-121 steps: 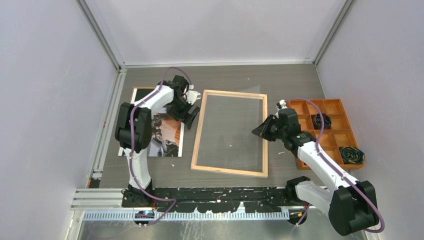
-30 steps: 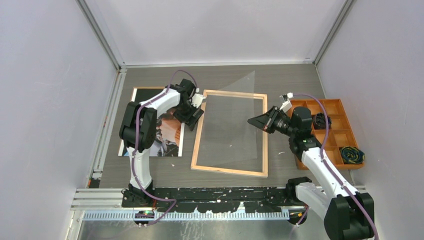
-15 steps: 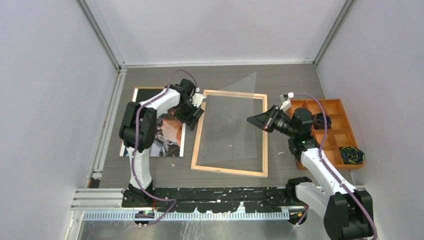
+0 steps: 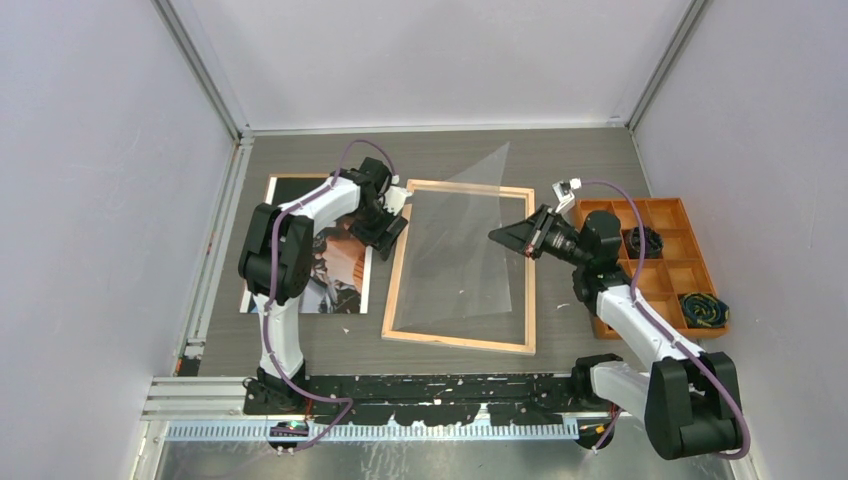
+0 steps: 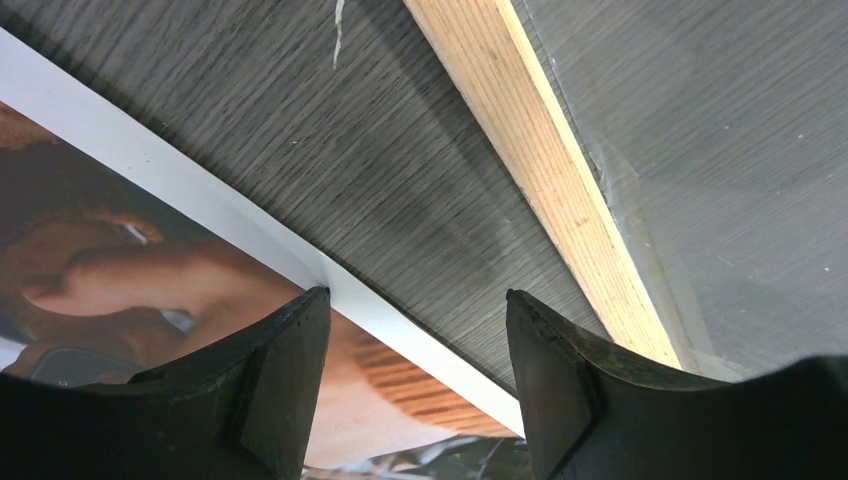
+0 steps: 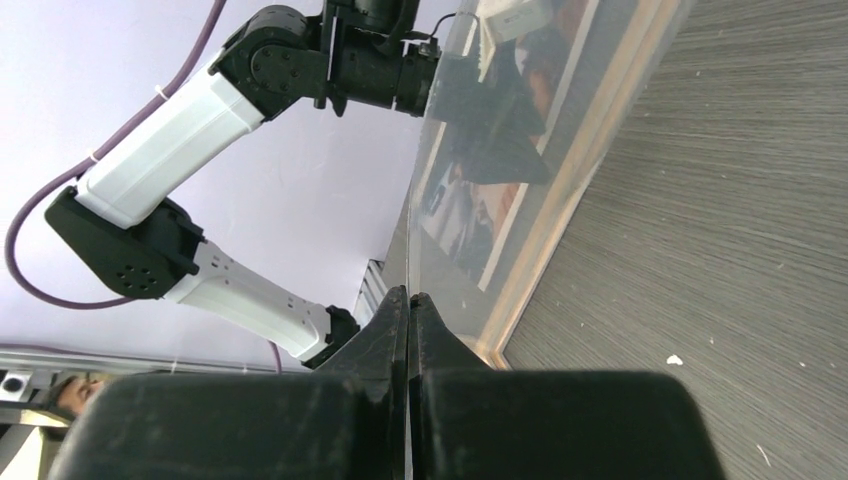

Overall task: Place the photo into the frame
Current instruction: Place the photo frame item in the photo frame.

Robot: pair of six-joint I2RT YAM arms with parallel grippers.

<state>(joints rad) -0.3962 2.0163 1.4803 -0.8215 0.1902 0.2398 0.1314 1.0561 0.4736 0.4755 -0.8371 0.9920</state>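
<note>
We are working over a dark wood-grain bench [image 4: 450,160], and the largest thing on it is the frame [image 4: 455,342], which is lying at the centre with its light wooden back facing up. Inside it, the clear pane [image 4: 455,260] is standing tilted. Its left edge is resting down in the frame near the left rail, and its right side is raised well clear of the wood.

The photo [image 4: 335,285] is lying picture side up on the bench just left of the frame. It is not yet inside, and our left arm is partly covering it. At the far right, an orange compartment tray [image 4: 640,201] with dark bits in it is sitting apart from the work.

Our right claw [image 4: 497,236] is pinching the pane's raised edge, and in the wrist view its fingers are pressed together on the thin sheet. Our left claw [image 5: 415,310] is hovering low with its fingers apart and is gripping nothing. One fingertip is over the photo's white border and the other is over bare bench beside the frame's left rail.

We judge that we are clearing the opening, with the pane tipped aside, while the left arm is preparing to grasp the photo. The next move calls for closing on the photo's right border and lifting that flat edge cleanly. We would then slide the photo across the left rail without buckling it or knocking the pane.
</note>
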